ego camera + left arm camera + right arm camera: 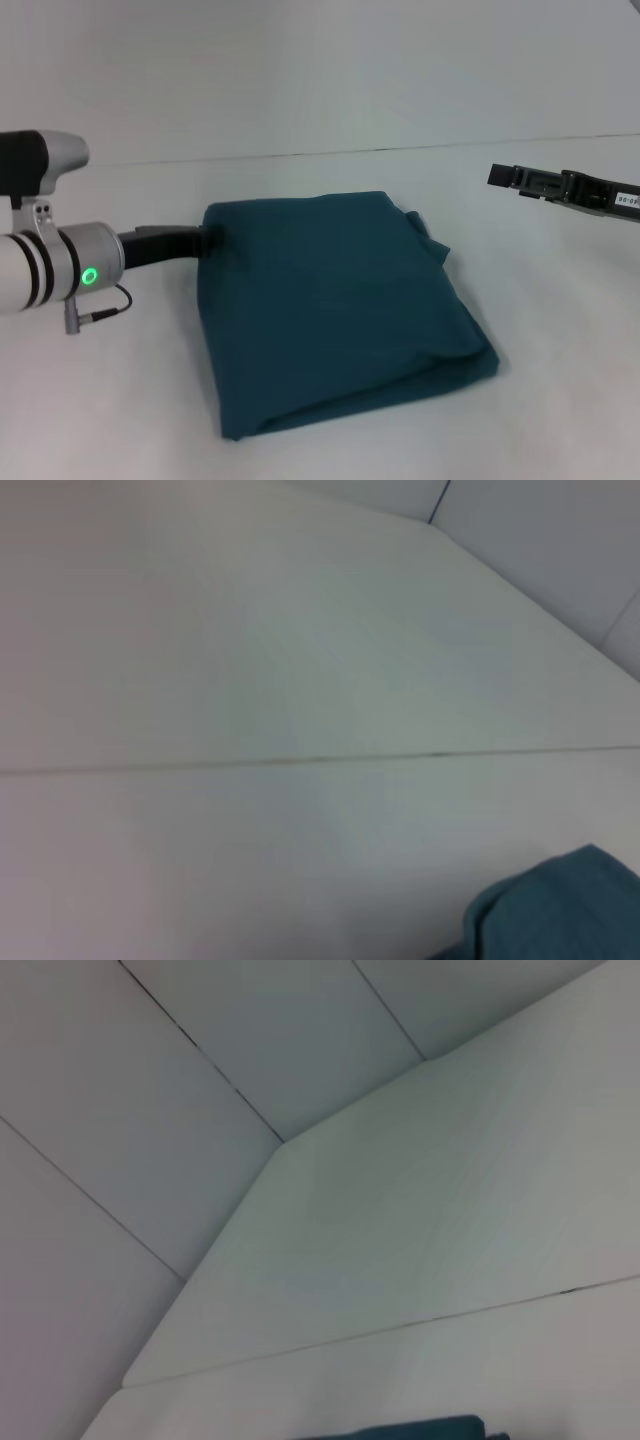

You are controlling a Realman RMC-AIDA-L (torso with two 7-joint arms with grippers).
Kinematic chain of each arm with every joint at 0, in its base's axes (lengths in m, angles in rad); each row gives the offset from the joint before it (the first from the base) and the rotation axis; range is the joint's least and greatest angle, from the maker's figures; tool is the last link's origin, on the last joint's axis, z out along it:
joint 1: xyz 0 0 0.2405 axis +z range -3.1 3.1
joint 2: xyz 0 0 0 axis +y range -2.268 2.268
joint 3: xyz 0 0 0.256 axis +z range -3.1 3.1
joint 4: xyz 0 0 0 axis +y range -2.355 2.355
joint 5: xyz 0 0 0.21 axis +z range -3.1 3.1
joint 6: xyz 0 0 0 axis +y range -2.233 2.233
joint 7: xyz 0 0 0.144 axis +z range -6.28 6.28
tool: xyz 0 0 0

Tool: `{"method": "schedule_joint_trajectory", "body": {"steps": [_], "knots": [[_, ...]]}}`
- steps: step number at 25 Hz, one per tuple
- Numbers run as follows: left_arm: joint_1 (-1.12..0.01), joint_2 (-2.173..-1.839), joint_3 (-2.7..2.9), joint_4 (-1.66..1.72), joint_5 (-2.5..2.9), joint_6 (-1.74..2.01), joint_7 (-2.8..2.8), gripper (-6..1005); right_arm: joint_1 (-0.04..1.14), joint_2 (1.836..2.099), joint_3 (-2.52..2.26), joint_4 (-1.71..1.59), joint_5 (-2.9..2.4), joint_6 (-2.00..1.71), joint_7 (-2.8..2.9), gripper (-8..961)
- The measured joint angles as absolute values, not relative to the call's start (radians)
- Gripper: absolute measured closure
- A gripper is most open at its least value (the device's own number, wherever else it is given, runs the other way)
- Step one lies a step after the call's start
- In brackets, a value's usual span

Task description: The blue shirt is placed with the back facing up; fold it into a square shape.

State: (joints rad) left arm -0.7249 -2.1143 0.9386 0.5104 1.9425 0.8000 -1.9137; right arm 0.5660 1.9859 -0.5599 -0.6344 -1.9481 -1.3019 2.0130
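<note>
- White worktop (330, 80) ran across the whole scene, a thin seam crossing it behind the cloth.
- The blue shirt (335, 305) lay at the middle of the worktop, already folded into a thick, roughly square bundle with a few loose layers bunched at its far right corner.
- The left claw (200, 243) reached in low to the bundle's far left corner, touching it; whether it was clenched on the fabric could not be told.
- The right claw (505, 178) hung above the worktop, well apart from the shirt; whether it was open or closed could not be told.
- Folding looked nearly finished; the next move probably called for dragging the bundle with the left claw.
</note>
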Motion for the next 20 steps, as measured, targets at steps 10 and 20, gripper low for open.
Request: {"method": "schedule_joint_trajectory", "body": {"steps": [10, 20], "knots": [[-0.769, -2.092, 0.937, 0.546, 1.991, 0.762, -1.911, 925, 0.560, 2.007, -0.560, -0.635, -1.948, -1.302, 2.009, 33], [-0.795, -2.078, 0.935, 0.549, 2.022, 0.739, -1.911, 909, 0.558, 2.013, -0.566, -0.626, -1.948, -1.292, 2.008, 33]]}}
